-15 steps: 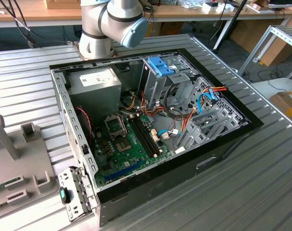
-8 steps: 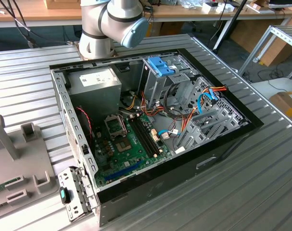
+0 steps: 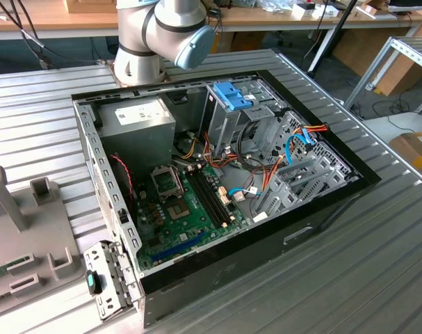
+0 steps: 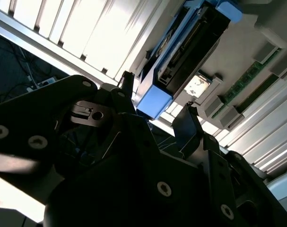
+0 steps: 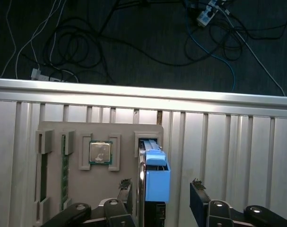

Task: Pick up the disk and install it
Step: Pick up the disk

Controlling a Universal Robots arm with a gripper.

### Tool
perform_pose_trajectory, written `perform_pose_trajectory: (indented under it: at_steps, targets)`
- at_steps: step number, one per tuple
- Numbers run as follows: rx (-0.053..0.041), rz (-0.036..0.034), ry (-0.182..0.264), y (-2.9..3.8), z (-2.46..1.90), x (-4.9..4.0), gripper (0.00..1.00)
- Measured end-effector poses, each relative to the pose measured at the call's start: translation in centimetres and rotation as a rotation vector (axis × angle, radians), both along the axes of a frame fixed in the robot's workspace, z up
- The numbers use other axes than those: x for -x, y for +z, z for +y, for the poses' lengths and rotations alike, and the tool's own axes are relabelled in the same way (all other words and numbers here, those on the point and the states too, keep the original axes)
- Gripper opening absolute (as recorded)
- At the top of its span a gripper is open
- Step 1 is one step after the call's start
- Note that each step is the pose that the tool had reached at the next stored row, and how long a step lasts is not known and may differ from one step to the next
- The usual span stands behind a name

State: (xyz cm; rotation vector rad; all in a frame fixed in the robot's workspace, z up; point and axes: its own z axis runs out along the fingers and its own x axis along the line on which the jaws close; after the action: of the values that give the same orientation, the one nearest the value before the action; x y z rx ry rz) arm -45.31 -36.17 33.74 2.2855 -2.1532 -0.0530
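Note:
The disk [image 5: 155, 177] stands on edge in a slot of a grey holder plate [image 5: 53, 189], with its blue end tab facing the camera. In the second wrist view the disk [image 4: 181, 52] appears as a dark slab with blue rails. In both wrist views my gripper [image 5: 161, 191] [image 4: 157, 104] is open and straddles the blue end of the disk. One of its black fingers [image 5: 126, 189] sits close beside the disk, the other finger [image 5: 197, 194] stands farther off. Neither touches it.
The holder plate [image 3: 30, 229] lies at the exterior view's left on the ribbed metal table [image 3: 377, 250] and also carries a processor chip [image 5: 100, 152] and memory sticks [image 5: 65, 170]. An open computer case [image 3: 217, 174] with a silver drive cage and blue clips [image 3: 231, 97] fills the middle.

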Motion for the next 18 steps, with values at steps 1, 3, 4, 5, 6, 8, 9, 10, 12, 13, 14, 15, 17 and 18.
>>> perform_pose_trajectory:
  at_steps: [1, 3, 4, 5, 6, 8, 9, 10, 12, 13, 14, 15, 17, 18]
  targets:
    - [0.0000, 0.0000, 0.000, -0.11, -0.01, 0.17, 0.60]
    - [0.0001, 0.0002, 0.000, -0.55, -0.01, 0.22, 0.60]
    - [0.0000, 0.0000, 0.000, -0.81, -0.01, 0.22, 0.60]
    - [0.0000, 0.0000, 0.000, -0.97, -0.01, 0.22, 0.60]
    - [0.0000, 0.0000, 0.000, -1.13, -0.01, 0.22, 0.60]
    - [0.0001, 0.0001, 0.000, -1.37, -0.01, 0.22, 0.60]
    - [0.0001, 0.0000, 0.000, -1.48, -0.01, 0.22, 0.60]
    - [0.0001, 0.0000, 0.000, -1.59, -0.01, 0.22, 0.60]
    - [0.0000, 0.0003, 0.000, -1.73, -0.01, 0.25, 0.60]
    - [-0.0004, 0.0001, 0.000, -1.85, -0.02, 0.25, 0.60]
    - [-0.0008, 0.0001, 0.000, -1.96, -0.06, 0.25, 0.60]
    - [-0.0013, 0.0002, 0.001, -2.08, -0.18, 0.27, 0.60]
    - [-0.0014, -0.0014, 0.002, -2.16, -0.28, 0.28, 0.60]
    - [-0.0017, -0.0042, 0.002, -2.31, -0.36, 0.29, 0.60]
